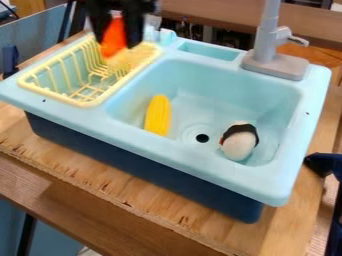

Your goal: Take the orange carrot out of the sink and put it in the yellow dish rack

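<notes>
The black gripper (117, 34) hangs at the upper left, over the back part of the yellow dish rack (85, 103). An orange object (113, 44), blurred, is held between its two fingers and points downward above the rack. In the basin of the light blue sink (200, 65) lies a yellow corn-like toy (157, 115), left of the drain. To the right of the drain rests a white and black rounded toy (239, 142).
A grey faucet (270, 47) stands at the sink's back right corner. The sink sits on a wooden board (127, 187). Dark blue parts (324, 164) show at the right edge.
</notes>
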{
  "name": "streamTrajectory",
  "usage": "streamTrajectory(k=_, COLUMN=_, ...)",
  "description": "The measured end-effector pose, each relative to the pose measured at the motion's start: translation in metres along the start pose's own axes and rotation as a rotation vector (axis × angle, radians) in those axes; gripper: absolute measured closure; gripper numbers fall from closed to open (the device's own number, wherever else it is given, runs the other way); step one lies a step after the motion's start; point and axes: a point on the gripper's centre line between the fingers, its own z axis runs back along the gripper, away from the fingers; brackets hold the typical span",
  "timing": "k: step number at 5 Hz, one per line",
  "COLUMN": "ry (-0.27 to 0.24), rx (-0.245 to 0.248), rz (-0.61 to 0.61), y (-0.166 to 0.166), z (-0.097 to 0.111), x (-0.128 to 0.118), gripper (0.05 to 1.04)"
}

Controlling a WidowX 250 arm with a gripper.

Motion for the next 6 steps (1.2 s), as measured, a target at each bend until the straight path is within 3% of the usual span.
streamTrajectory(k=2, ry=0.008, rx=0.021, rz=0.107, y=0.035, z=-0.022, x=0.001, gripper=0.523)
streamTrajectory(k=4, ry=-0.068, rx=0.023, rz=0.135, y=0.039, z=-0.041, x=0.01, gripper=0.523)
streamTrajectory(k=5, ry=-0.023, rx=0.028, rz=0.185, y=0.05, z=-0.062, x=0.017, gripper=0.523)
streamTrajectory(k=6, ry=-0.014, rx=0.013, rz=0.24, y=0.068, z=-0.071, x=0.027, gripper=0.523)
